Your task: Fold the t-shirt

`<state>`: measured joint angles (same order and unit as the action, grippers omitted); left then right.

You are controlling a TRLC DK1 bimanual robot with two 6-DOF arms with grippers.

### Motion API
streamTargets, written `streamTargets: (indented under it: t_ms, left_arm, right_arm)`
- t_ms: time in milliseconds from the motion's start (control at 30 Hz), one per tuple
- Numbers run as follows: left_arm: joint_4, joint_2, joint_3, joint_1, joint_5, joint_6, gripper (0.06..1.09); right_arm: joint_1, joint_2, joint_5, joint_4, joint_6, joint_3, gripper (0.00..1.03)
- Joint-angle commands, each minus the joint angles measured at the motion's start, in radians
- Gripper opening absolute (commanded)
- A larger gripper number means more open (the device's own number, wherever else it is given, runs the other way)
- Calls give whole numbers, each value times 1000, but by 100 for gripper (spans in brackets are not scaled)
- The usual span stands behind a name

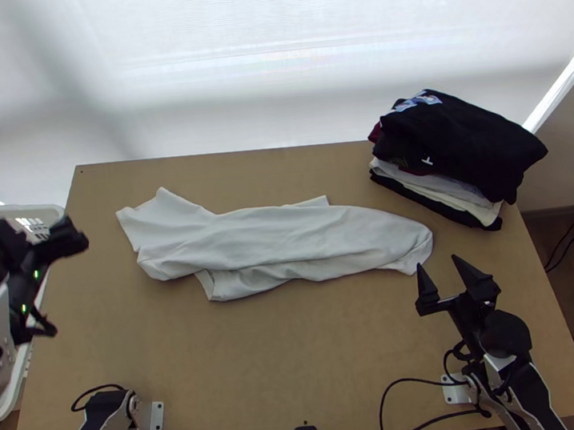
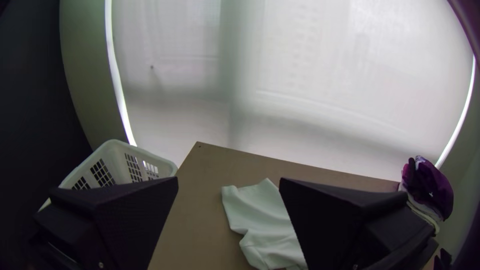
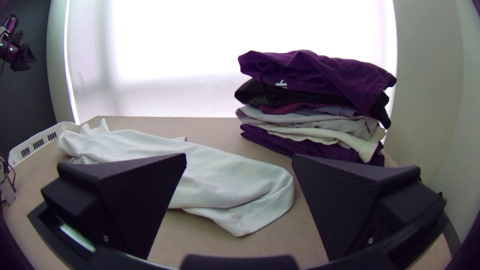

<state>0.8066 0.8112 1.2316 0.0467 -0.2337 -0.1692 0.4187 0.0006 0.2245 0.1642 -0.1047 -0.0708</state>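
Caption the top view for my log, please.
White shirt in a long, uneven strip across the table, clothes stack beyond its right end, left claw and right claw open.

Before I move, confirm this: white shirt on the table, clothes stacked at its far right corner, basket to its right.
Wrong side: the top view shows the basket to the left of the table. The white shirt is on the table, with clothes stacked at its far right corner.

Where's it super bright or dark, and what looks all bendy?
Top view: soft grey shadows cross the glowing white screen. Left wrist view: the bright strip at its side bends like a bow. Right wrist view: the screen glares nearly plain white, and the bottom corners go dark.
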Motion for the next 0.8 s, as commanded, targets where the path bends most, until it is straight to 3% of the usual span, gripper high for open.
streamTargets:
  t_ms: [0, 167, 400, 533, 633, 767]
  left_arm:
    - [5, -81, -93, 50, 23, -29, 104]
    - [9, -109, -133, 124, 63, -16, 104]
    - [5, -101, -144, 162, 80, -16, 104]
    - [2, -101, -153, 194, 102, -23, 104]
    - [2, -101, -156, 208, 116, -29, 104]
    - [-3, -95, -156, 229, 132, -32, 104]
  right_arm:
    - [17, -5, -7, -2, -35, 11, 99]
    - [66, -5, 9, -2, -35, 11, 99]
    - [84, -1, 45, -31, 125, 0, 99]
    - [97, 15, -10, -46, 220, -76, 99]
    - [152, 148, -16, -60, 280, -182, 99]
    - [219, 509, -14, -40, 284, -443, 99]
